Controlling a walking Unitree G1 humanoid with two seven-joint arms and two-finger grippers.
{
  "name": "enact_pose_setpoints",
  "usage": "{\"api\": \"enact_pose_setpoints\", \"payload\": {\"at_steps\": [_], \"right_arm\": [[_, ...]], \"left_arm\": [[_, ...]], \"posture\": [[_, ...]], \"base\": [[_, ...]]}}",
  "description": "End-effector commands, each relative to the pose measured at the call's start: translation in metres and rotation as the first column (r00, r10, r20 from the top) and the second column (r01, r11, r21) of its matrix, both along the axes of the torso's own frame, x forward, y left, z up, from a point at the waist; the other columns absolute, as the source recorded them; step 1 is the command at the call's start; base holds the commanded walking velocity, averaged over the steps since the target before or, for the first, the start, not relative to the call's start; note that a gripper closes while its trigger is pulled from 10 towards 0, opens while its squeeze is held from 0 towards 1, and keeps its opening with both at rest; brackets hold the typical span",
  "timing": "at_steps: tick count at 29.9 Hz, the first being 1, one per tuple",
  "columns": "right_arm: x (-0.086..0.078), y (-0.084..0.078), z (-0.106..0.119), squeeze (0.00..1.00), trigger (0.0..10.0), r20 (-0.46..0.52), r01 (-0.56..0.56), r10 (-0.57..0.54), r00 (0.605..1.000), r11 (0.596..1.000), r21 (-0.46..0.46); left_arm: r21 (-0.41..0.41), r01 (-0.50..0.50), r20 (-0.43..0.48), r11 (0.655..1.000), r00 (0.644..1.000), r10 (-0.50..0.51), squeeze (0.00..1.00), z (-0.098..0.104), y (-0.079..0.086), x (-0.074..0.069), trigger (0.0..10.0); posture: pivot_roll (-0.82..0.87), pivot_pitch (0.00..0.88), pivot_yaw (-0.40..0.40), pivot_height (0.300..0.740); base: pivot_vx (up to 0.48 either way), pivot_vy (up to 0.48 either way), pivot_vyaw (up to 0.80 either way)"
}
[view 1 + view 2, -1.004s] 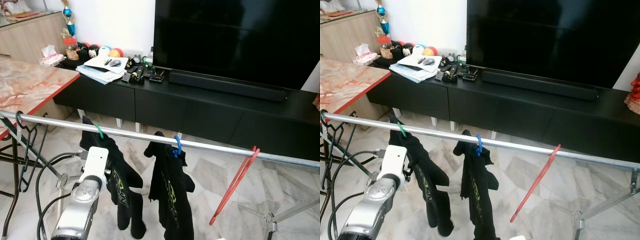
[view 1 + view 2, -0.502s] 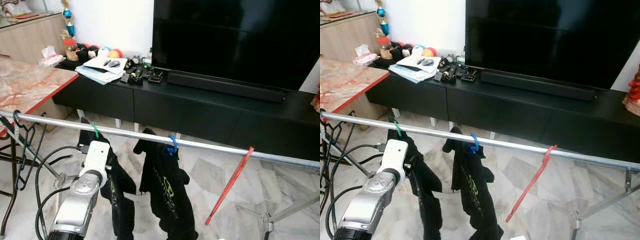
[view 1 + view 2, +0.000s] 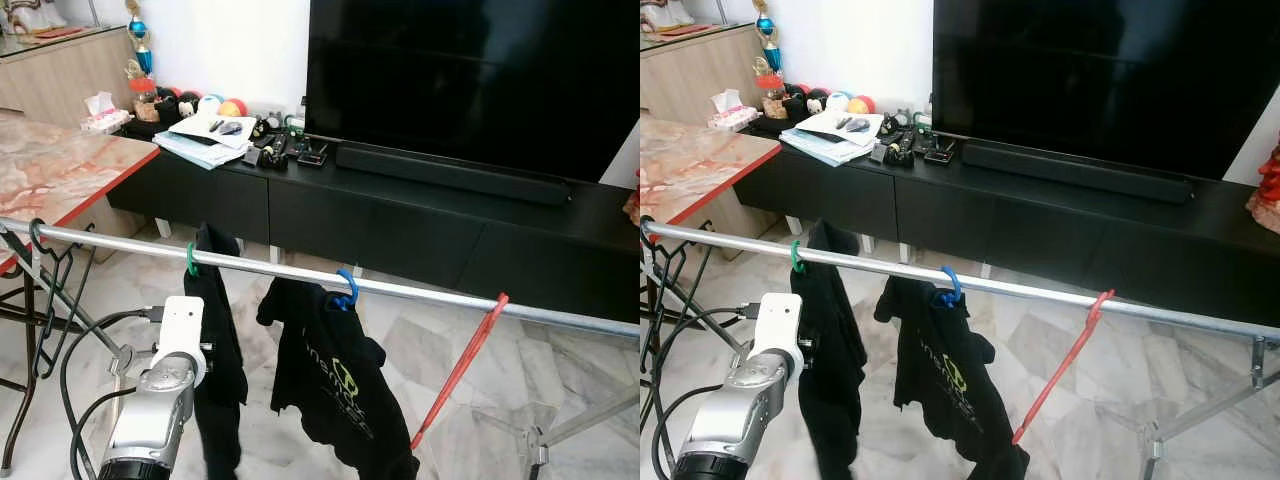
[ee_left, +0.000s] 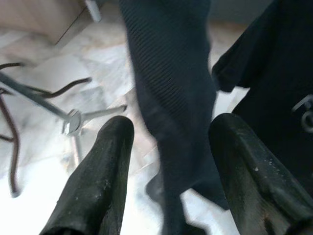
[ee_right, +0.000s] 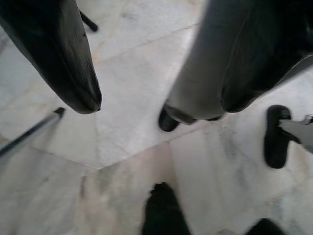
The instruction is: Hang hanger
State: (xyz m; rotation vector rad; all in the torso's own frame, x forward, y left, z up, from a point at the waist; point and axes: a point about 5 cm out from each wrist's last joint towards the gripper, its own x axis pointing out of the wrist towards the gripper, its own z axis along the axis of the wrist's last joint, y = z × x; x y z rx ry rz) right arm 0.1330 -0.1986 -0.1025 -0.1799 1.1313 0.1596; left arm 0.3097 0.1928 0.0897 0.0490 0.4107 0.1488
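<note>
A metal rail (image 3: 420,293) runs across the room in front of a black TV cabinet (image 3: 420,225). The hangers on it include a green hanger (image 3: 190,262) carrying a black shirt (image 3: 220,350), a blue hanger (image 3: 346,290) carrying a second black shirt (image 3: 335,385) with a pale logo, and a bare red hanger (image 3: 462,365) hooked further along and tilted. The left arm (image 3: 155,405) reaches up just beside the green hanger's shirt. The left gripper (image 4: 171,161) has its fingers spread apart with nothing between them, the dark cloth hanging just beyond. The right gripper (image 5: 156,93) points down at the marble floor (image 5: 122,147), fingers apart and holding nothing.
</note>
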Motion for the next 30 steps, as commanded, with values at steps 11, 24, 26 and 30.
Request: {"api": "enact_pose_setpoints", "payload": {"at_steps": [11,24,26,30], "right_arm": [[0.026,0.045,0.004,0.00,10.0,0.045,-0.037,0.036,0.998,0.999,0.023],[0.027,0.034,0.006,0.00,10.0,0.046,-0.042,0.041,0.998,0.999,0.008],[0.026,0.030,0.005,0.00,10.0,0.045,-0.042,0.041,0.998,0.999,0.006],[0.021,0.016,0.005,0.00,10.0,0.044,-0.040,0.040,0.998,0.999,-0.002]], "left_arm": [[-0.010,0.009,0.053,1.000,0.999,-0.008,0.00,0.000,0.007,0.012,5.0],[0.018,0.012,0.118,1.000,0.993,-0.014,0.00,0.013,0.025,0.015,10.0],[0.025,0.005,0.126,1.000,0.992,-0.008,0.00,0.014,0.027,0.016,10.0],[0.019,-0.018,0.132,1.000,0.991,0.016,0.00,0.016,0.033,0.020,10.0]], "posture": [[0.12,0.000,-0.055,0.740],[0.12,0.000,-0.062,0.740],[0.12,0.000,-0.064,0.740],[0.12,0.000,-0.064,0.740]], "base": [[0.000,0.000,0.00],[0.000,0.000,0.00],[0.000,0.000,0.00],[0.000,0.000,0.00]]}}
